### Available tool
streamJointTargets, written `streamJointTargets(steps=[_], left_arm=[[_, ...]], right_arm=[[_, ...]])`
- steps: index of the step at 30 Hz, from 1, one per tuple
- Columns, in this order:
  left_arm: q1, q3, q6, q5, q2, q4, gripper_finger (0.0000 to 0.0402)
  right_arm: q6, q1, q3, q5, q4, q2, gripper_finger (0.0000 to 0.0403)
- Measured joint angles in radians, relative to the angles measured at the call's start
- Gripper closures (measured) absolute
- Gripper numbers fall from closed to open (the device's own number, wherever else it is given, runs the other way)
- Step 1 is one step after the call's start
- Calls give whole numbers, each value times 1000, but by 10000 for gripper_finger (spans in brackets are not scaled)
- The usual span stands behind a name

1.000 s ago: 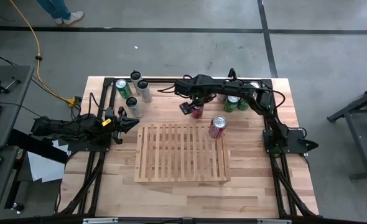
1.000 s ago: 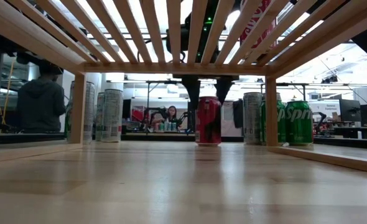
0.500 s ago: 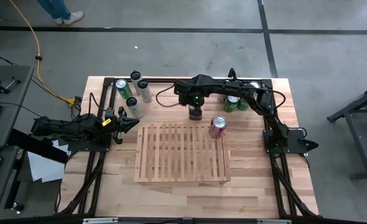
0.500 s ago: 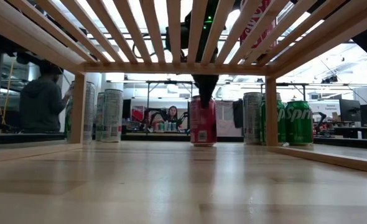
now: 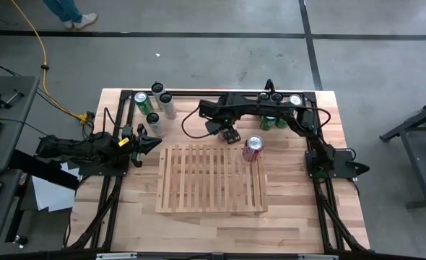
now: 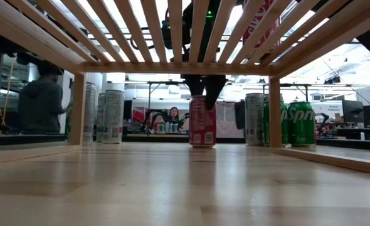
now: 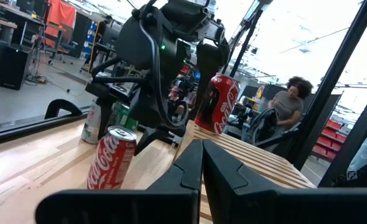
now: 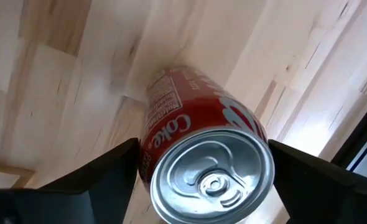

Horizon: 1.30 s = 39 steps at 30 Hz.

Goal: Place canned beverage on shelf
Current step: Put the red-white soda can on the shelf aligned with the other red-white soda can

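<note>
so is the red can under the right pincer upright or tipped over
Upright. The red can stands on its base on the tabletop, and its closed top faces the right pincer, whose fingers flank it.

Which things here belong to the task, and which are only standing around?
Job in hand:
- red cola can on the table, between the right gripper jaws
- slatted shelf
- red can already on the shelf corner

Standing about:
- green cans
- tall silver cans
- left gripper, idle, shut
</note>
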Motion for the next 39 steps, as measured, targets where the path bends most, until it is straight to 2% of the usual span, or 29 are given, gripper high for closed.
streamJointTargets(steps=[9, 16, 30, 39], left_arm=[[0, 0, 0, 0, 0, 0, 398], [0, 0, 0, 0, 0, 0, 398], [0, 0, 0, 0, 0, 0, 398], [0, 0, 0, 0, 0, 0, 398]], right_arm=[[52, -25, 0, 62, 39, 0, 74], [93, -36, 0, 56, 92, 0, 73], [106, -35, 0, 46, 74, 0, 72], [126, -35, 0, 5, 57, 0, 32]])
